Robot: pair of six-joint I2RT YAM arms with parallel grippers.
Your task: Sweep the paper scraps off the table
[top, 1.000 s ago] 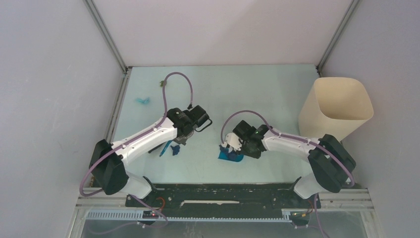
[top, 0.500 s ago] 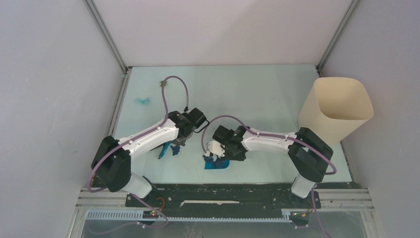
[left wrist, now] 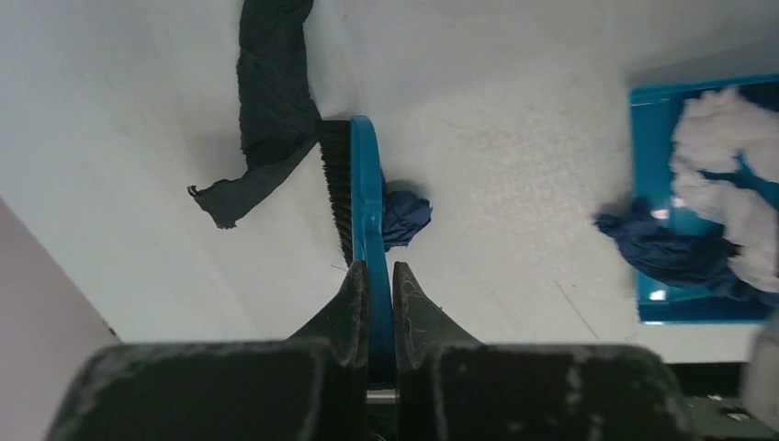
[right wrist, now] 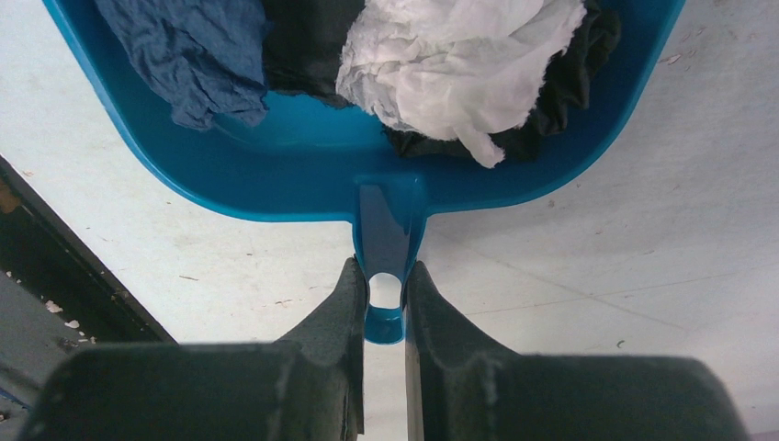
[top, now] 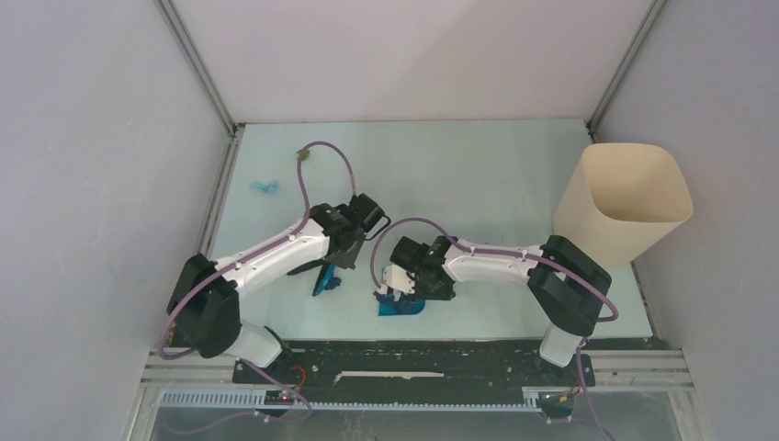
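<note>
Left wrist: left gripper (left wrist: 377, 276) pinches brush (left wrist: 367, 184), right gripper (right wrist: 384, 276) pinches dustpan (right wrist: 303, 188); dark scrap (left wrist: 271, 101) at eleven o'clock, beyond bristles (left wrist: 335, 193), risks being missed.

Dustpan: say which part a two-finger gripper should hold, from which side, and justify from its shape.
Grip the handle, the narrow flat tab at the rear of the dustpan, coming from behind, opposite the open mouth. The tab is thin enough to pinch; the body is too wide and holds paper scraps. The right gripper holds it so.

Brush (left wrist: 368, 207) left of dustpan (left wrist: 646, 175) with scraps (left wrist: 726, 179)
</note>
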